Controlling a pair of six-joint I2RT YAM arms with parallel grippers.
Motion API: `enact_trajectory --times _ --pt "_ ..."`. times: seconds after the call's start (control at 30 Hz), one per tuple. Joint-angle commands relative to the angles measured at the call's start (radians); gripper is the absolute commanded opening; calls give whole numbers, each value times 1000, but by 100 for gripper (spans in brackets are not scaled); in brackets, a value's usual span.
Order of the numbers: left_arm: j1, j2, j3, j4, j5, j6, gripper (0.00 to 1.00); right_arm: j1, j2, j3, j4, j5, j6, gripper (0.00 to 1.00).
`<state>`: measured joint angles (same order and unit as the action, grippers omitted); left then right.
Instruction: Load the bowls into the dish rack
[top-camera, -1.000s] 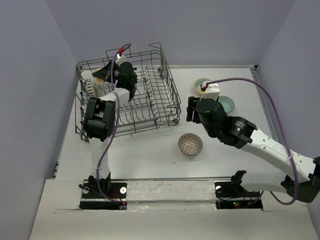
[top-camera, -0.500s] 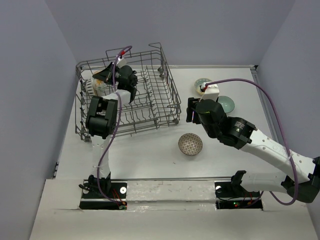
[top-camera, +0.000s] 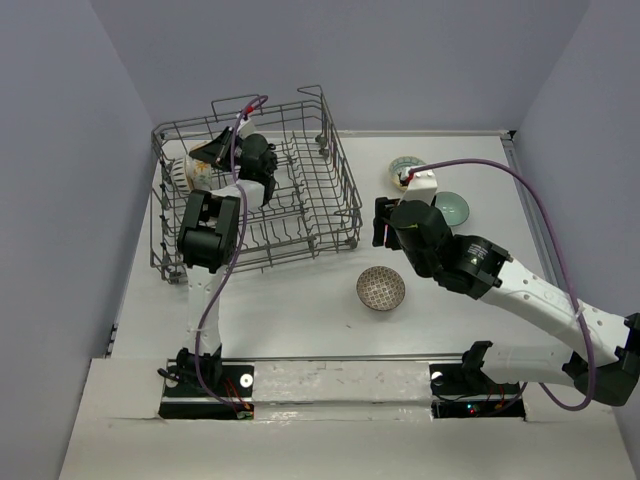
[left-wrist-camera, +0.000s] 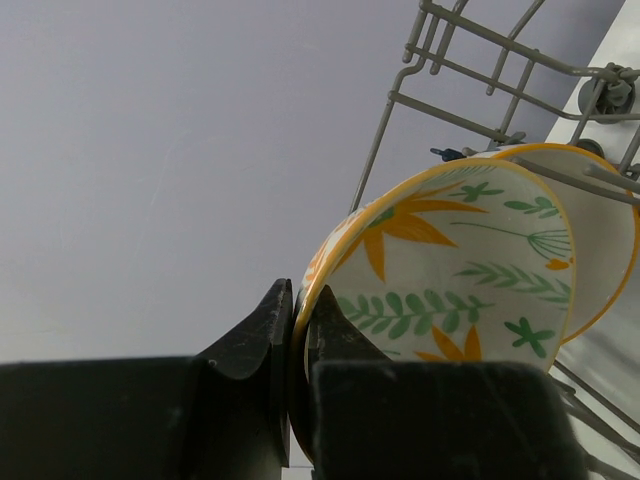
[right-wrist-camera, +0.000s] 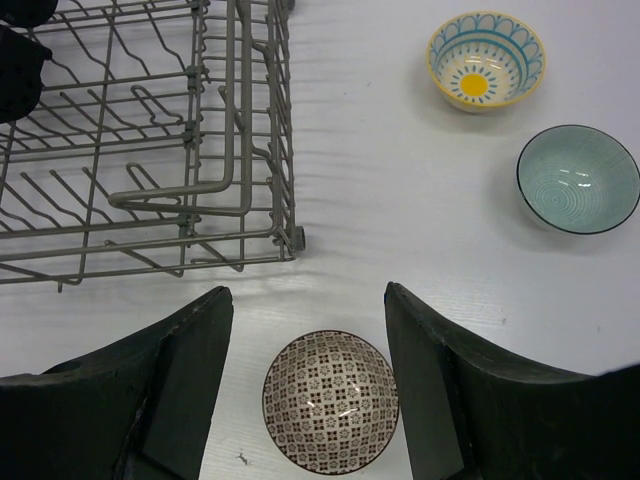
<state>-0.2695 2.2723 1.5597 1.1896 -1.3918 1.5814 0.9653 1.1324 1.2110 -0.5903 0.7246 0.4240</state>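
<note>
Bowls belong in the dish rack (top-camera: 335, 200). The left gripper (left-wrist-camera: 300, 305) pinches the rim of a flower bowl (left-wrist-camera: 450, 270) inside the rack's far left corner, just beside a second bowl (left-wrist-camera: 605, 235). If it lets go wrong, the two could bang and chip, or the held one could tip over. The right gripper (right-wrist-camera: 305, 292) is spread wide above the brown bowl (right-wrist-camera: 330, 400), which sits on the desk (right-wrist-camera: 380, 200) near the rack's front right corner. A crooked grab could shove it away. I count five bowls: two in the rack and three outside, with the teal bowl (right-wrist-camera: 578, 178) and yellow bowl (right-wrist-camera: 486, 60) further right. There is one rack and two grippers.
</note>
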Motion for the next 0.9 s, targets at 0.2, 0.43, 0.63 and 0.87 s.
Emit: enact_trajectory --times 0.2,0.43,0.63,0.87 --pt "6 30 80 99 -3 0 0 6 -13 2 49 10 -8 68" --pt "10 30 102 77 -3 -12 0 6 -5 2 50 9 -11 68" --pt "10 41 100 70 -7 -20 13 6 -3 2 52 4 -13 68" --pt "10 46 103 64 -9 -23 29 6 -5 -1 53 4 -13 68"
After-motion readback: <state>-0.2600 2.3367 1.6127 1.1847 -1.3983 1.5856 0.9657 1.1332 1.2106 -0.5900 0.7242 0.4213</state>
